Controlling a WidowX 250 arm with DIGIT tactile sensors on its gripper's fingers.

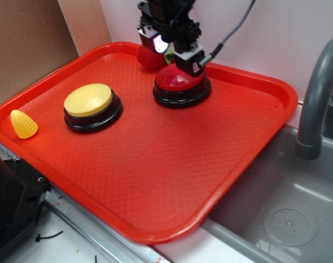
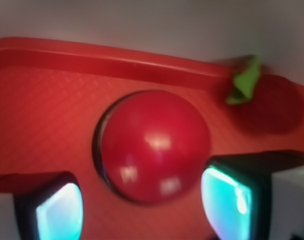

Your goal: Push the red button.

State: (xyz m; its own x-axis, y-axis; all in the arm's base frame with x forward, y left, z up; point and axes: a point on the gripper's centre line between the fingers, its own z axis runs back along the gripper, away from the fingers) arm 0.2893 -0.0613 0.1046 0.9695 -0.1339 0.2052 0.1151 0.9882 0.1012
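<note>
The red button (image 1: 180, 82), a glossy red dome on a black base, sits at the back of the red tray (image 1: 155, 181). My gripper (image 1: 172, 52) hangs directly over it, and its fingers are to either side of the dome. In the wrist view the red button (image 2: 152, 142) fills the middle. My gripper (image 2: 142, 200) is open, its two fingers standing wide apart on either side of the dome's near edge with nothing held. Whether a finger touches the dome cannot be told.
A yellow-domed button (image 1: 89, 99) stands at the tray's left, with a yellow corn toy (image 1: 24, 124) near the left rim. A fuzzy red ball with a green leaf (image 2: 272, 107) lies just behind the red button. A sink (image 1: 287, 213) and grey faucet (image 1: 320, 93) are at the right.
</note>
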